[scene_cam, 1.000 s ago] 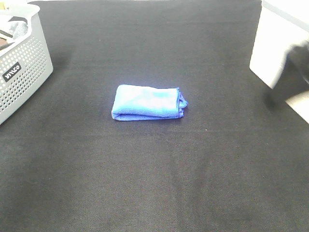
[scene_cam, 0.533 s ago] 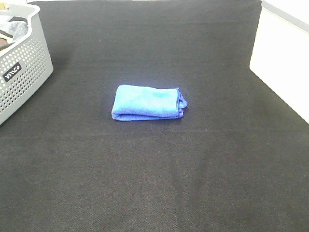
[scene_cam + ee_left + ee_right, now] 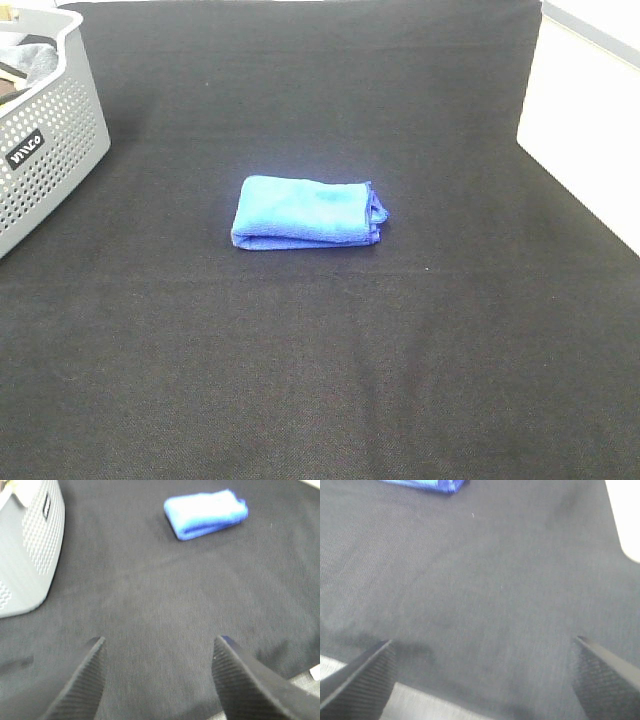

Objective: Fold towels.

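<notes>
Left gripper (image 3: pixel 157 680) is part open and empty, low in its frame over bare bench (image 3: pixel 150 605); right gripper (image 3: pixel 482 672) gapes, holding nothing. Both hang well apart from the towel (image 3: pixel 307 212), folded compact at mid-frame, so folding looks done; basket (image 3: pixel 40 140) upper left

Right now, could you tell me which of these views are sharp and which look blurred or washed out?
The exterior high view is sharp: the folded blue towel and grey basket are crisp. The left wrist view is soft, with the towel overexposed to near white on top and the open jaws blurred. The right wrist view is blurriest, showing just a smeared corner of the towel.
</notes>
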`<state>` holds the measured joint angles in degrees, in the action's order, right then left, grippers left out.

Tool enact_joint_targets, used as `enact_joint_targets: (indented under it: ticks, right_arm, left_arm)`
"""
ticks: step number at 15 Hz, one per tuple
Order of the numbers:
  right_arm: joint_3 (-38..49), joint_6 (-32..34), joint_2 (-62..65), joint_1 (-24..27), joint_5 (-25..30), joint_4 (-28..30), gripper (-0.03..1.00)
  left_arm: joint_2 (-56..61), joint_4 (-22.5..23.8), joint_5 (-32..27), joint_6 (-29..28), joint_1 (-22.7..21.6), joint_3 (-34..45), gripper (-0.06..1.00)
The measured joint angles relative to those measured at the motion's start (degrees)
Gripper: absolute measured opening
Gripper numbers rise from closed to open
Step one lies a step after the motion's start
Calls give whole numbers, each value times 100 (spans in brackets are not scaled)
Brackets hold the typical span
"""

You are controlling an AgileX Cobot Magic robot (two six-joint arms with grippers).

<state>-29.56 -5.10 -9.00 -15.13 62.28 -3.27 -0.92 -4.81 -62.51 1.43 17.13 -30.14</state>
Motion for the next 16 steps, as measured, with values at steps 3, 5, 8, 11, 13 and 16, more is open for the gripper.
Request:
enact_joint_targets:
  ticks: [3, 5, 8, 11, 13, 16]
  right_arm:
    - [29, -63, 6, 0, -80, -23, 87]
    - [29, -74, 6, 0, -80, -23, 87]
    - [29, -74, 6, 0, -80, -40, 87]
    - [29, -74, 6, 0, -80, -40, 87]
    - [29, -74, 6, 0, -80, -40, 87]
    - [29, -74, 6, 0, -80, -40, 87]
  left_arm:
    - [0, -6, 212, 115, 0, 103, 60]
    - [0, -11, 212, 332, 0, 103, 60]
    - [0, -11, 212, 395, 0, 103, 60]
    - [0, -11, 218, 407, 0, 103, 60]
    - [0, -11, 218, 413, 0, 103, 60]
    - [0, -11, 218, 413, 0, 103, 60]
